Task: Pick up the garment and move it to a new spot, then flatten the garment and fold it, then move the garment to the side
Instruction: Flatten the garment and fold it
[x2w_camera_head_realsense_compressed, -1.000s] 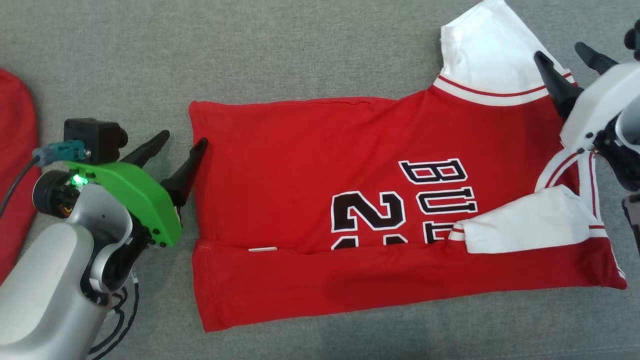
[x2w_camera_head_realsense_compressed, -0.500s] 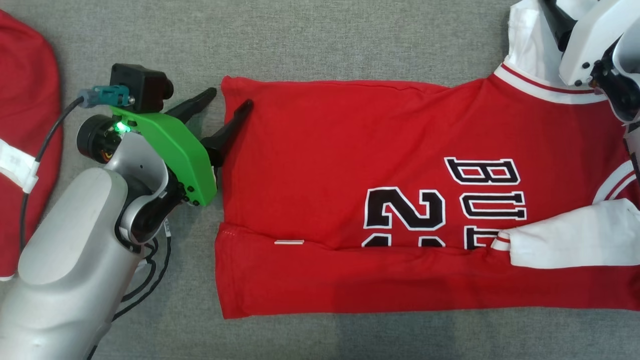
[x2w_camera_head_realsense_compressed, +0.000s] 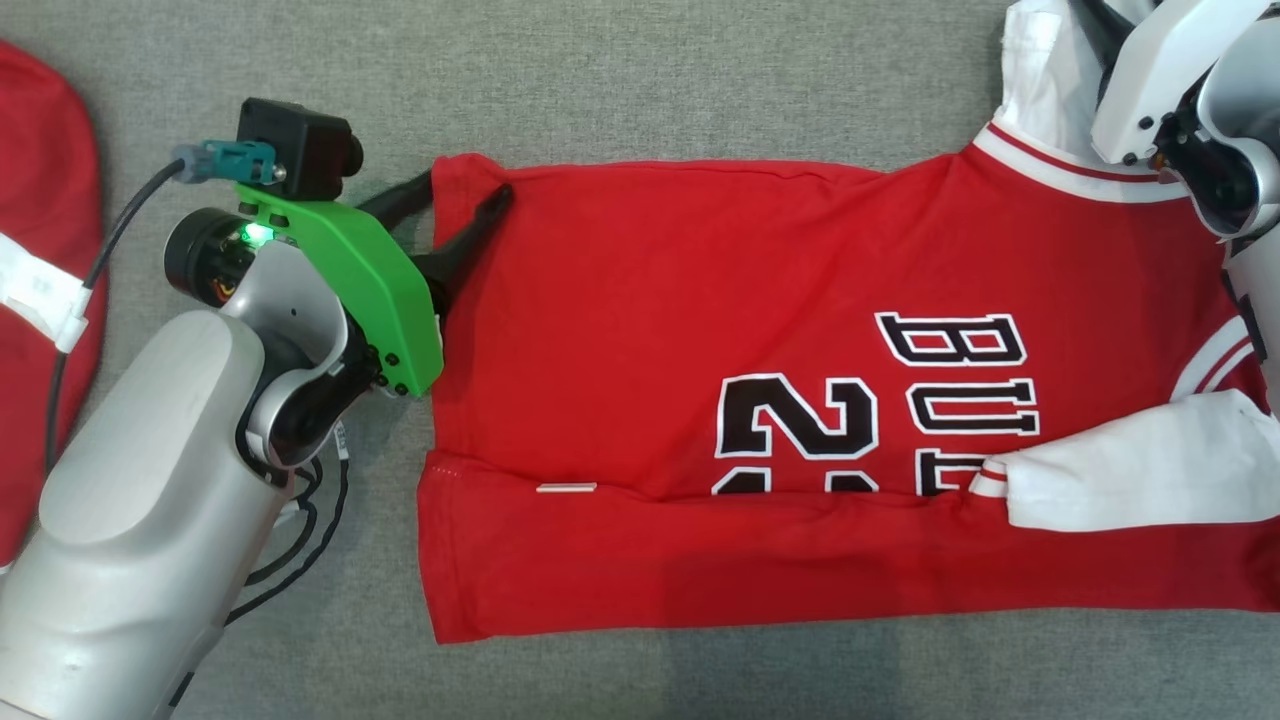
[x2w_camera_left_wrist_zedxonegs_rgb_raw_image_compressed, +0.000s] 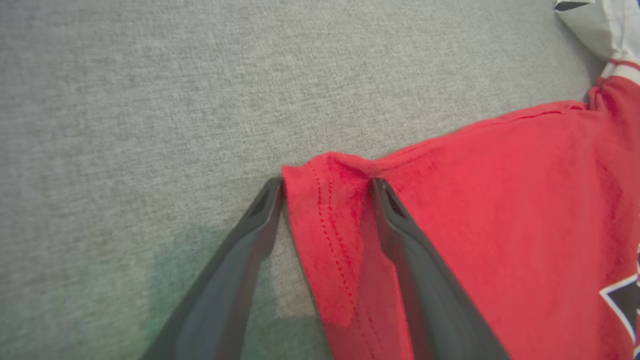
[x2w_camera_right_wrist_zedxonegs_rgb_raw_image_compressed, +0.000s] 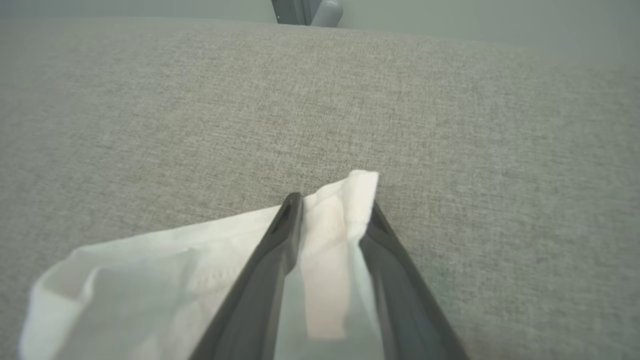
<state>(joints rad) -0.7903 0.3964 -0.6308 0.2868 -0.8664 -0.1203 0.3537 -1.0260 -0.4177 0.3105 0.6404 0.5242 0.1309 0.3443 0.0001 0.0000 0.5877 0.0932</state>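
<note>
The red garment (x2w_camera_head_realsense_compressed: 700, 300) is lying flat on the grey surface (x2w_camera_head_realsense_compressed: 650, 80), with its near side already folded over. The left gripper (x2w_camera_left_wrist_zedxonegs_rgb_raw_image_compressed: 326, 182) is sitting at the far bottom corner, with its two fingers apart and the red corner between them, not squeezing. The right gripper (x2w_camera_right_wrist_zedxonegs_rgb_raw_image_compressed: 332, 200) is reaching round the edge of the white sleeve (x2w_camera_right_wrist_zedxonegs_rgb_raw_image_compressed: 150, 260); I cannot tell if it is pinching. I am guessing both are going for far corners so the far side is folding over evenly

Garments: one jersey (x2w_camera_head_realsense_compressed: 700, 300), plus one red cloth (x2w_camera_head_realsense_compressed: 40, 200) cut off at the edge, likely a second. Grippers, two: left gripper (x2w_camera_head_realsense_compressed: 462, 190), right gripper (x2w_camera_right_wrist_zedxonegs_rgb_raw_image_compressed: 333, 202).
</note>
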